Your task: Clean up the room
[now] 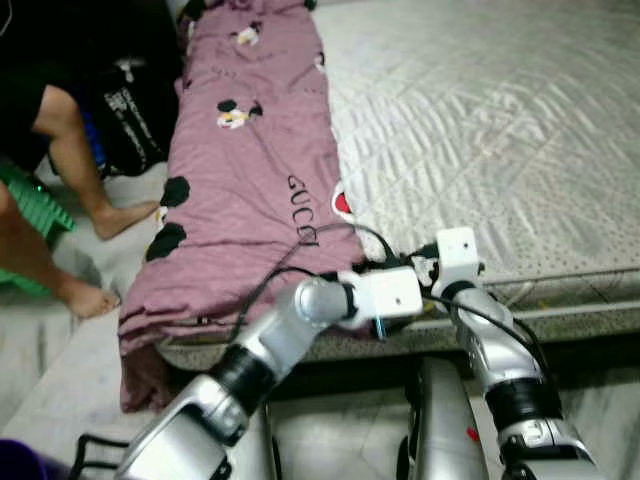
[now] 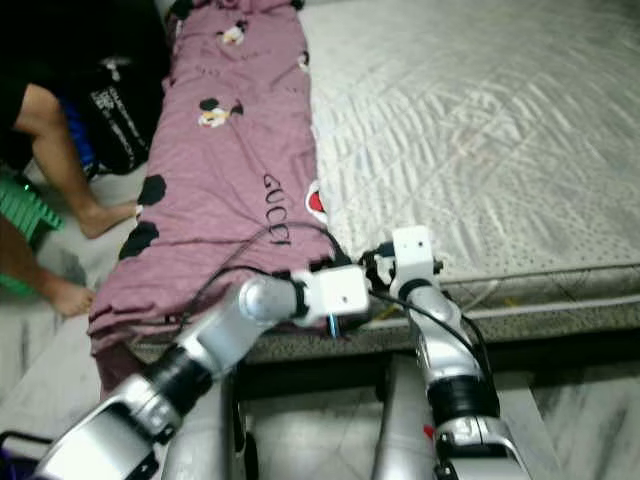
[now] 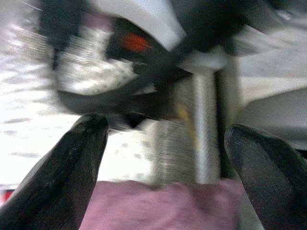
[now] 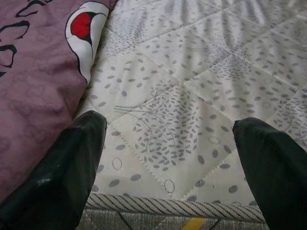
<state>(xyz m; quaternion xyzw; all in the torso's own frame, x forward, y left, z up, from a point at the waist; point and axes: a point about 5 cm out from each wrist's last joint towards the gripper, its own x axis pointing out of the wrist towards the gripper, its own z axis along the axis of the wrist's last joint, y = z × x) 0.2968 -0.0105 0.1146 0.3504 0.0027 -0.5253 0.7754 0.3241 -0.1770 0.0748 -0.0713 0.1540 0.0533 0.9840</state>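
Mauve patterned blanket (image 1: 250, 170) lying lengthwise along the quilted, dotted mattress (image 1: 480, 130) — left side, right tool (image 4: 168, 158) fingers apart over the mattress edge, left tool (image 3: 163, 167) fingers apart at the blanket's foot end — person's bare legs (image 1: 70, 180) beside the bed.

A bedroom in a home is shown — a bed (image 1: 560, 300) with a quilted grey mattress (image 1: 480, 120) across the upper right, a mauve printed blanket (image 1: 250, 180) laid along its left edge, a person's bare feet (image 1: 95, 260) on the tiled floor (image 1: 60, 340) at left.
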